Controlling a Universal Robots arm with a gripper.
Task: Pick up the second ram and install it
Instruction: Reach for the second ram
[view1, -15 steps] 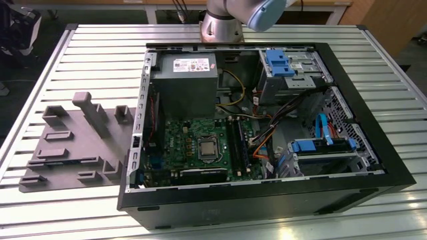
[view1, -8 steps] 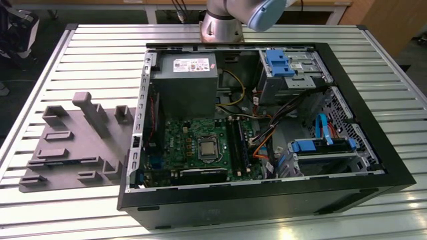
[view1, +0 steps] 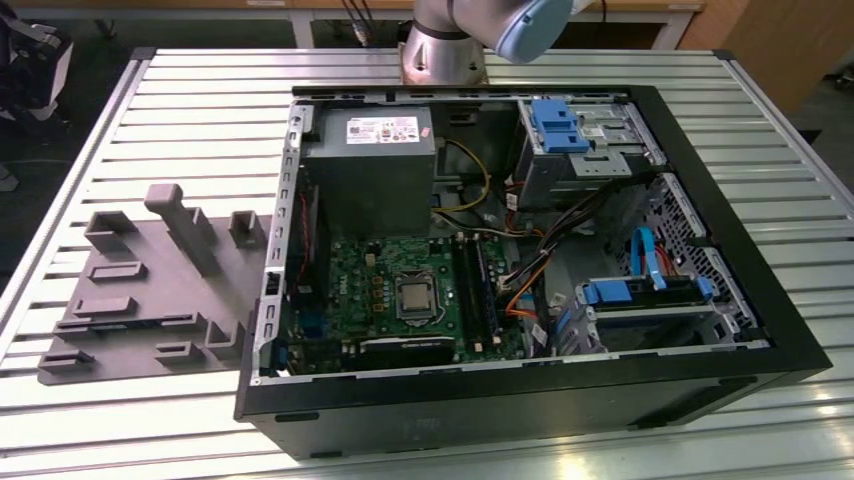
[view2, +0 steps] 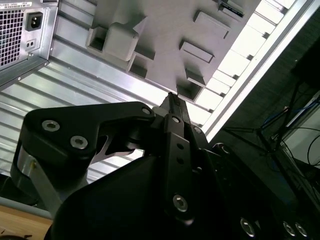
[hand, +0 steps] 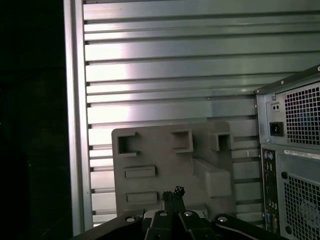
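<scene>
One tool (hand: 175, 191) (pinched closed) — over grey tray (hand: 155, 157).

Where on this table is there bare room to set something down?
Bare table behind the grey tray, up to the far edge; a narrower strip beside the computer case at the exterior view's right. Inside the case, cables crowd the middle.

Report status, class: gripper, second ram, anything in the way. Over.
Gripper shut, pointing toward grey tray. Second ram: cannot tell where. Cables beside motherboard slots.
</scene>
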